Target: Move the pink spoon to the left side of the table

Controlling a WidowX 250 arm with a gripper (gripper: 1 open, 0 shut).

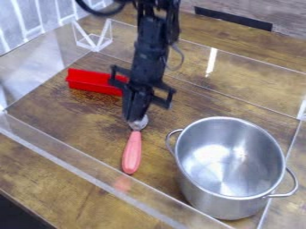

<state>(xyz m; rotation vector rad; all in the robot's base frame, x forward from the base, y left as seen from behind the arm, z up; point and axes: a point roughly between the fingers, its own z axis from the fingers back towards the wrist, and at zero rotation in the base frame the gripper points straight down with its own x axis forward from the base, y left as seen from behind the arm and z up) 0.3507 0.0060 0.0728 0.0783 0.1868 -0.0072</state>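
Jaws (136, 106), shut and gripping nothing, hover by the smooth pink spoon (132, 150) with its round metal bowl.

The robot arm (152, 45) is black, with a thin dark cable.
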